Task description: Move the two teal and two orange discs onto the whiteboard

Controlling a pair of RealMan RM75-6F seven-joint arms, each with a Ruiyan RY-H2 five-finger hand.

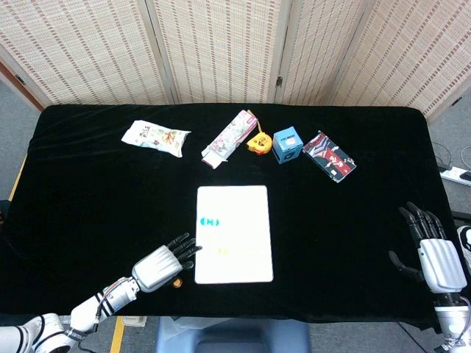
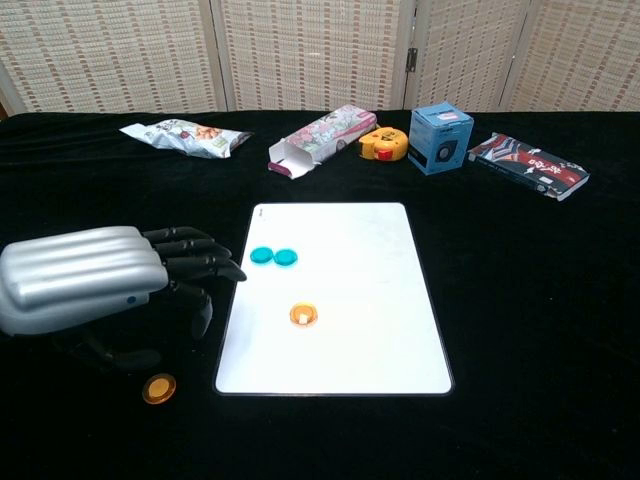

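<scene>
Matt black cloth covers the table (image 2: 560,330); the smooth, glossy whiteboard (image 2: 370,340) carries shiny plastic teal discs (image 2: 273,257), beside a brushed silver metal-look left hand (image 2: 95,285).

No readable text from my cameras; print shows on the snack bag (image 2: 186,138), the pink carton (image 2: 313,140), the blue box (image 2: 440,139) and the dark patterned packet (image 2: 529,166), but all of it is too small and blurred to make out; the blue box has a round dark mark on its front face, nothing legible; the whiteboard (image 2: 370,340) carries no writing that I can read; discs are unmarked as far as I can tell
</scene>
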